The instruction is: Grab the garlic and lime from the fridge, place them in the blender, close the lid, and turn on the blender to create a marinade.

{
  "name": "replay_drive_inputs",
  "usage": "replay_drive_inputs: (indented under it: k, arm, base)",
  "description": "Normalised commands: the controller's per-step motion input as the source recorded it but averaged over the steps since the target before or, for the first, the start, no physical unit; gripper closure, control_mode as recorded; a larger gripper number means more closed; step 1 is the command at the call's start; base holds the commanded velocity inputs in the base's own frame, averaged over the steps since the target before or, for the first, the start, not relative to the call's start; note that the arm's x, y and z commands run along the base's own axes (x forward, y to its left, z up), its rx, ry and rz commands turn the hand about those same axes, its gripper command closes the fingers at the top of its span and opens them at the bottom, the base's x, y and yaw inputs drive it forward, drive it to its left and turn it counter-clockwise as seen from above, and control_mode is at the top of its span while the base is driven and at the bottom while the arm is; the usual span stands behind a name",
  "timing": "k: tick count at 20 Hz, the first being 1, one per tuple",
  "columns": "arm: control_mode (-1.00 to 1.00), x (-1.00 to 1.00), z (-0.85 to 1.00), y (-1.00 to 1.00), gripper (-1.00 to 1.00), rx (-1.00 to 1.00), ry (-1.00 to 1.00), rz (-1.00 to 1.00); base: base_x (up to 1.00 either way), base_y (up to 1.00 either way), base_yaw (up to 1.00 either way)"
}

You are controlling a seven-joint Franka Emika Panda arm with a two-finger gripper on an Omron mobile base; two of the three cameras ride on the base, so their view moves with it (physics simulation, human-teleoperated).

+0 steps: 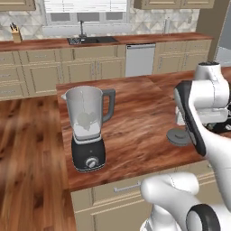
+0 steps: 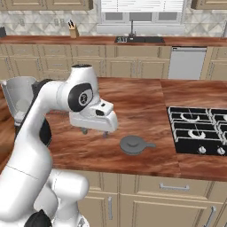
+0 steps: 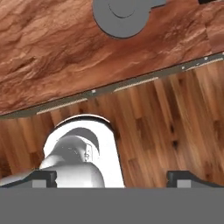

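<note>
On the reddish-brown wooden island counter [image 1: 144,122] the blender [image 1: 88,128], a clear tapered jug with a dark grey side handle on a squat black base with a round silver dial, stands upright near the left front corner, its top uncovered; pale shapes show inside the jug, though whether they are the garlic and lime cannot be told. The round dark grey lid [image 2: 134,144] with its raised centre knob lies flat on the counter well to the right of the blender, near the front edge, probably set aside so the jug could be loaded from above. The white arm's hand [image 2: 94,131] hovers high in front of the counter's front edge, still well short of the lid, its two dark fingers [image 3: 187,179] spread wide apart and holding nothing. That open, empty stance suggests it is ready for picking the lid up next, since the jug has yet to be capped before the dial is turned.
</note>
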Motion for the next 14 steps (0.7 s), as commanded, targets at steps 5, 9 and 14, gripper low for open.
replay_drive_inputs:
  k: [5, 9, 14]
  arm:
    - [-1.00, 0.95, -0.67, -0.86, -1.00, 0.01, 0.24, 0.01]
    - [-1.00, 0.66, -0.32, -0.28, -1.00, 0.00, 0.14, 0.00]
    - [-1.00, 0.47, -0.44, -0.11, -1.00, 0.00, -0.03, 0.00]
  base:
    - [0.00, 0.00, 0.00]
    - [0.00, 0.00, 0.00]
    - [0.00, 0.00, 0.00]
